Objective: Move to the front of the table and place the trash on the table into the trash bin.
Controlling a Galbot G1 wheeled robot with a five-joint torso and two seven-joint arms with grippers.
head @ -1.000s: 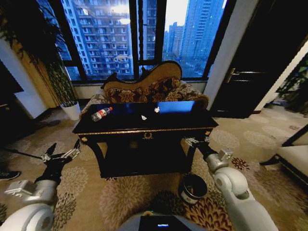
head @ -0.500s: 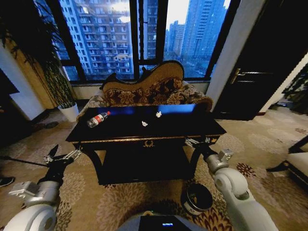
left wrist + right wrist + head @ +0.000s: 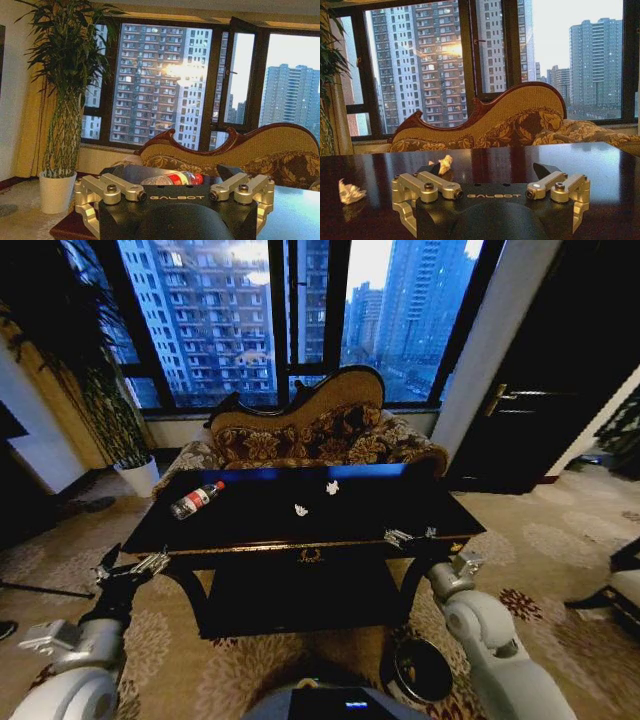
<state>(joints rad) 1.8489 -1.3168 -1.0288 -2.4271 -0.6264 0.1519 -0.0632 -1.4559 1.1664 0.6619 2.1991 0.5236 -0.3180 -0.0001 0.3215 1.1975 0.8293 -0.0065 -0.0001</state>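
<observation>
The glossy black table (image 3: 400,505) with gold trim stands straight ahead. On its left part lies a clear bottle (image 3: 196,500) with a red label, and two white scraps (image 3: 300,509) (image 3: 332,487) lie near the middle. The black trash bin (image 3: 422,670) sits on the carpet at the table's front right corner. My left gripper (image 3: 133,565) is held open, above table height off the table's front left corner, and the left wrist view has the bottle (image 3: 172,178) just beyond it. My right gripper (image 3: 412,535) is open at the front right edge, facing the scraps (image 3: 445,162) (image 3: 350,192).
A patterned brown sofa (image 3: 320,435) stands right behind the table under tall windows. A potted plant (image 3: 135,475) is at the far left and a dark door (image 3: 540,420) at the far right. Floral carpet lies on both sides, and dark furniture (image 3: 625,590) shows at the right edge.
The whole picture has shifted: the camera has come closer to the table, which now looks larger, and the bin sits lower in view. Both arms keep the same pose, grippers open.
</observation>
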